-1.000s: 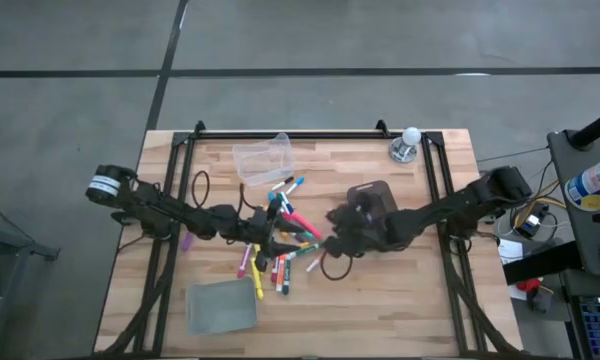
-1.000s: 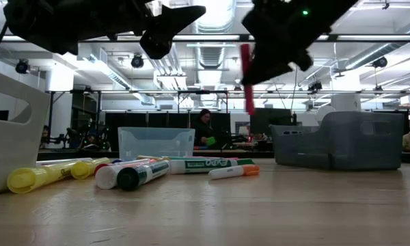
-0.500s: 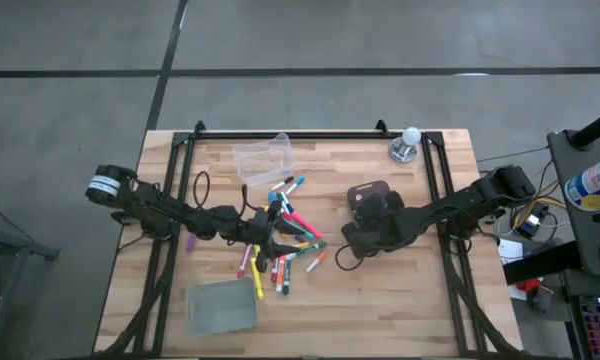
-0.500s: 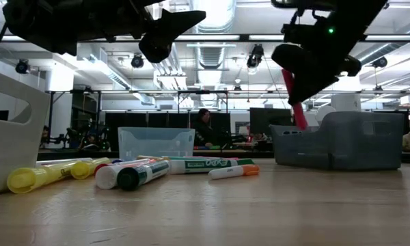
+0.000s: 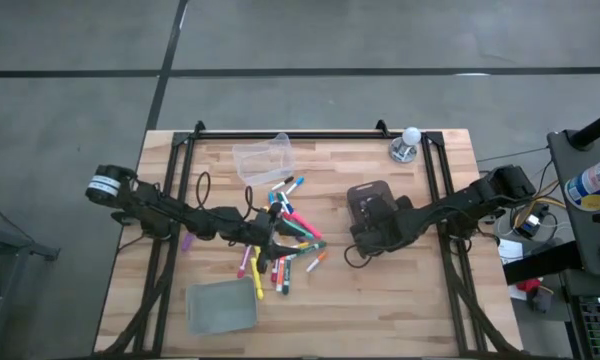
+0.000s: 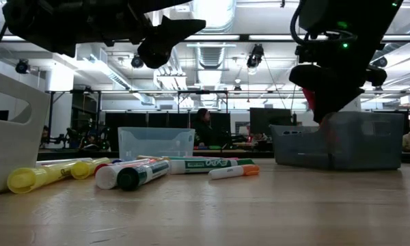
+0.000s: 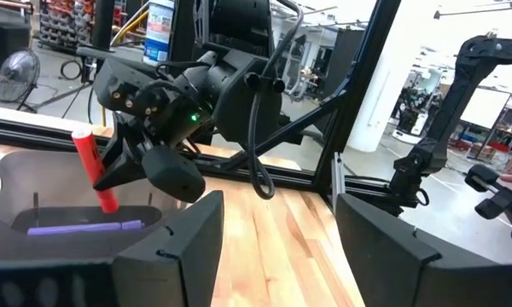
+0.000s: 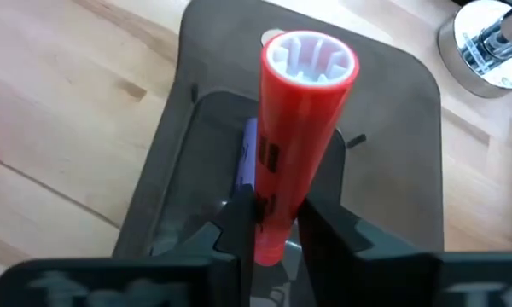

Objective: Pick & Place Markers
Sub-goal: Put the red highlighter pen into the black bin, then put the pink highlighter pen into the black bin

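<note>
Many markers (image 5: 280,250) in mixed colours lie in a loose pile on the wooden table, left of centre. My left gripper (image 5: 277,240) hangs open above that pile, its fingers level in the left wrist view (image 7: 277,256). My right gripper (image 5: 365,218) is over the grey bin (image 5: 372,195) right of centre and is shut on a red marker (image 8: 294,136). The left wrist view shows this marker (image 7: 96,170) slanting down into the bin. A purple marker (image 7: 85,227) lies on the bin's floor. My right gripper pinches the red marker's barrel (image 8: 269,213) below its middle between its two fingers (image 8: 235,226), which lie across it. The fingers slant downward over the bin. The marker stands steeply tilted, its hollow end (image 8: 310,53) up and its lower end (image 7: 109,203) inside the bin's walls.
A clear bin (image 5: 263,158) stands toward the far edge. A grey lid-like tray (image 5: 220,307) lies near the front left. A silver stand with a white ball (image 5: 408,146) sits at the far right. Black frame rails (image 5: 440,190) run along both sides.
My right gripper has carried the red marker toward the table's right edge, from beside the pile to over the grey bin, sinking a little, tipping downward and rolling. The marker, first hanging upright in the air, now slants with its lower end inside the bin.
</note>
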Controlling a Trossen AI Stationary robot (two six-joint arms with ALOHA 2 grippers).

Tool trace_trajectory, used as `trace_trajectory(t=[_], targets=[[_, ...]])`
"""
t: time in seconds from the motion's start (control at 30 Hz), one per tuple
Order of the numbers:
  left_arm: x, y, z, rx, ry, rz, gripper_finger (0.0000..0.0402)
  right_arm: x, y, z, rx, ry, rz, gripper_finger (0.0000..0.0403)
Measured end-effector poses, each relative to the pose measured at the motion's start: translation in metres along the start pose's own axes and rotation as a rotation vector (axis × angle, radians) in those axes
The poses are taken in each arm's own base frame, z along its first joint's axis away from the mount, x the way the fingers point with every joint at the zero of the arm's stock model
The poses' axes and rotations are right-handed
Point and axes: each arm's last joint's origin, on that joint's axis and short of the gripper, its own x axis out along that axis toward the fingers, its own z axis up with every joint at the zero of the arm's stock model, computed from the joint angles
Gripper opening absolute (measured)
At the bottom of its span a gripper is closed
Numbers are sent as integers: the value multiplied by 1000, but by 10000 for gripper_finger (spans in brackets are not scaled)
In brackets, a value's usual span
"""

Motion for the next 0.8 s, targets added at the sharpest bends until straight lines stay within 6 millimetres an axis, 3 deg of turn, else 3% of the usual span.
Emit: trace_trajectory(t=[0.47,0.8], targets=[[0,0,0,-1,1,0,220,0,0,0,3,8,6,86],[0,0,0,-1,1,0,220,0,1,0,7,-13,5,136]])
